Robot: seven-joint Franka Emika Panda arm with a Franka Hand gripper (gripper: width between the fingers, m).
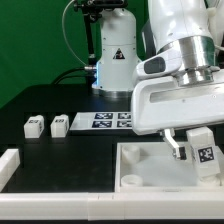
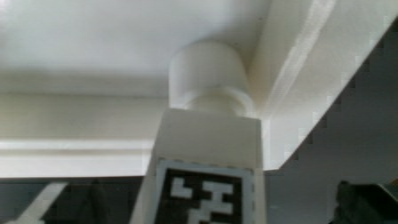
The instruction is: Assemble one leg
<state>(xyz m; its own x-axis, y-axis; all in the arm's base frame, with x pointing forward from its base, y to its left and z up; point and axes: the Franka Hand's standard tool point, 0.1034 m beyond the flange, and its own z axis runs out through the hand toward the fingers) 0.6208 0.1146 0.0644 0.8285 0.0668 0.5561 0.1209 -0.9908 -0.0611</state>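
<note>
A small white leg (image 1: 205,150) with a black-and-white tag stands tilted at the corner of the large white panel (image 1: 150,168) on the exterior view's right. In the wrist view the leg (image 2: 206,170) points its round end into the panel's (image 2: 89,60) corner socket. My gripper (image 1: 194,150) straddles the leg, open. In the wrist view the gripper (image 2: 210,205) has a gap between the leg and the fingers (image 2: 43,206) on both sides. Two more legs (image 1: 33,126) (image 1: 59,125) lie on the black table at the exterior view's left.
The marker board (image 1: 110,120) lies flat behind the panel. The arm's white base (image 1: 115,55) rises at the back. A white bracket-like piece (image 1: 8,165) sits at the front of the exterior view's left. A green wall stands behind.
</note>
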